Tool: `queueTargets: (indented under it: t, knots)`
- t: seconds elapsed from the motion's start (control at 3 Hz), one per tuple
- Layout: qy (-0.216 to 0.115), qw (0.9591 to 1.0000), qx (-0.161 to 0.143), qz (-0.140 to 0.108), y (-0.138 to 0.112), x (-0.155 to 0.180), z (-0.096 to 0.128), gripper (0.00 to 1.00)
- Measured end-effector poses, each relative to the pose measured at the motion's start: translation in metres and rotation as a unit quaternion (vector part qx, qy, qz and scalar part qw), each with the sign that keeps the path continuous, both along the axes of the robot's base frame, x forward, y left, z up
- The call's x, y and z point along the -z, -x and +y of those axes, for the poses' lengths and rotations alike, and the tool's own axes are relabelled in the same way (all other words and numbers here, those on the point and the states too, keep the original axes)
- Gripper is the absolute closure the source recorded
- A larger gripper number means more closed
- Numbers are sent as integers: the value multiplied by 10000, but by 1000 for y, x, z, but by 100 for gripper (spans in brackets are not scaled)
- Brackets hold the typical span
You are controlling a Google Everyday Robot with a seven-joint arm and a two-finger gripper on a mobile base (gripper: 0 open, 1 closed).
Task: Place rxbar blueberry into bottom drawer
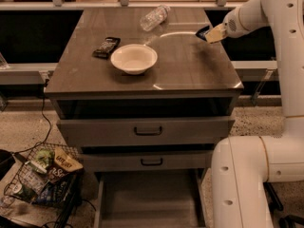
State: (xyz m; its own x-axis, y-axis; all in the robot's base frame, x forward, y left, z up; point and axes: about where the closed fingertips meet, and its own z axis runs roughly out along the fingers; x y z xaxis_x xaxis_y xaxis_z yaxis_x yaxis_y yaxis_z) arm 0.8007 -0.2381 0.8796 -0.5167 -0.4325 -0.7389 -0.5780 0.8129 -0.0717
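The arm reaches in from the right, and its gripper (209, 33) hangs over the far right corner of the grey cabinet top (190, 72). The gripper is closed on the rxbar blueberry (203, 32) - the small dark bar pokes out leftward from its tip, held just above the surface. The bottom drawer (148, 198) stands pulled out toward me at floor level, well below the bar and nearer. The two upper drawers (147, 131) above it have dark handles. On the top, a white bowl (134, 58) sits left of centre, and another dark wrapped bar (105, 47) lies just to its left. A clear plastic bottle (154, 17) lies on its side at the far edge. On the floor at the near left is a wire basket (42, 177) of snack packets - the robot's white base (242, 184) fills the near right
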Motion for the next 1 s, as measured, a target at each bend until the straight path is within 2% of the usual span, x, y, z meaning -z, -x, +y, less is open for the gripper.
queueTargets:
  t: [0.33,1.0]
  knots:
    - [436,9989,161,48,21,-27,4,100]
    - [1091,9926,464,261,52,-61,11,100]
